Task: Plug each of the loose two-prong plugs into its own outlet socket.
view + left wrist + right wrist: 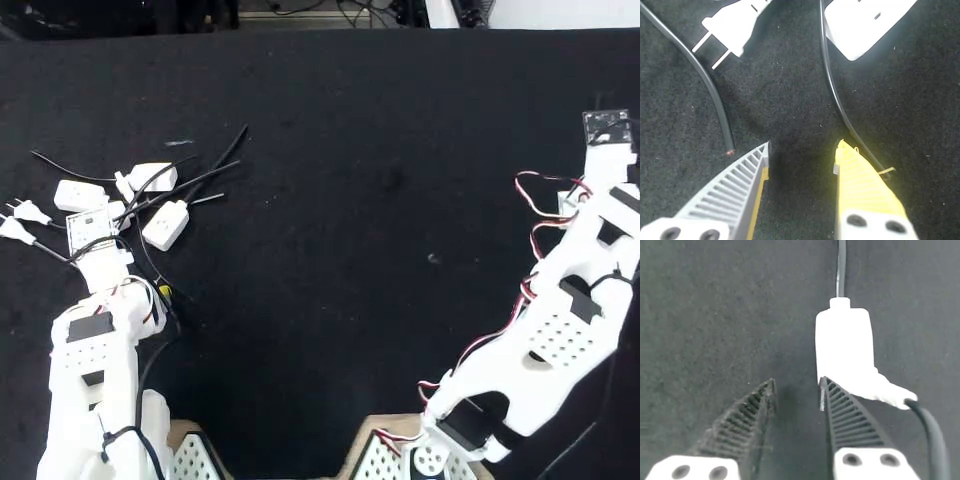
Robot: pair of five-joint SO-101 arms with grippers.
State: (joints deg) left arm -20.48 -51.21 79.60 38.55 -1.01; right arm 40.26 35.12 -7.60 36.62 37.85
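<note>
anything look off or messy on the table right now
Yes. The loose plugs and sockets lie jumbled at the left edge of the table, their black cords crossing one another. One cord ends in a bare cut tip just ahead of the open jaws of the left gripper.

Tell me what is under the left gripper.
Under the left gripper, between its open fingers, lies bare black cloth. A black cord runs along the yellow finger's edge. Whatever lies directly beneath the fingers themselves is covered.

Left gripper [803, 145]: fingers apart, angled downward. Right gripper [797, 381]: fingers apart, angled downward.
</note>
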